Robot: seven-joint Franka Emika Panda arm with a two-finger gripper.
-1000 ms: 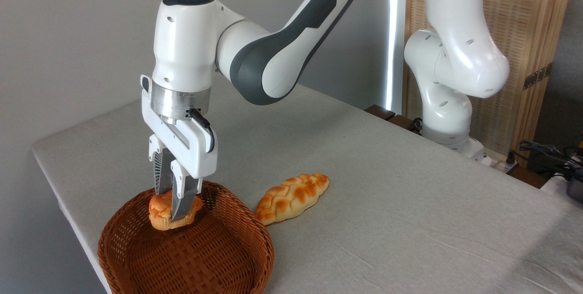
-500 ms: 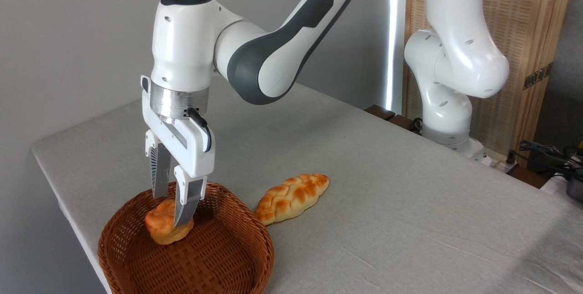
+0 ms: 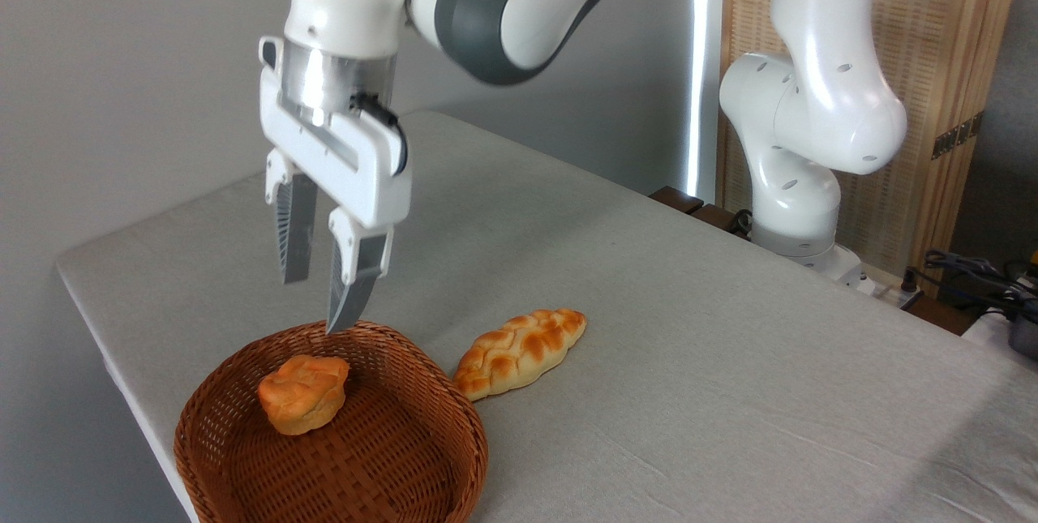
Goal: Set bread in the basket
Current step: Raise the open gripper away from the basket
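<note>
So the big change from half a second ago: the end effector (image 3: 320, 302) has let go and pulled straight up. In the earlier shots its fingers were clamped around the bread (image 3: 303, 392) low inside the basket (image 3: 243, 466), and now they're spread apart with nothing between them, hanging in the air above the basket's far rim with a clear gap down to the bun. The bread is sitting on its own on the woven floor of the basket, toward the far-left part of it, looking a bit tilted but settled, and it hasn't shifted much from where it was being held a moment back. Nothing is touching it anymore. The braided loaf (image 3: 520, 351) is in the same spot as before, lying on the worktop (image 3: 689, 328) just beside the basket's right rim, outside it, and as far as I can tell it never got bumped. The basket itself doesn't look like it moved either. My read is that the task is basically done, since the bun is inside and released, and all that's left is for the arm to back away clear. The only thing I'd watch for is the bun rolling, but it looks well below the rim, so that seems unlikely.
</note>
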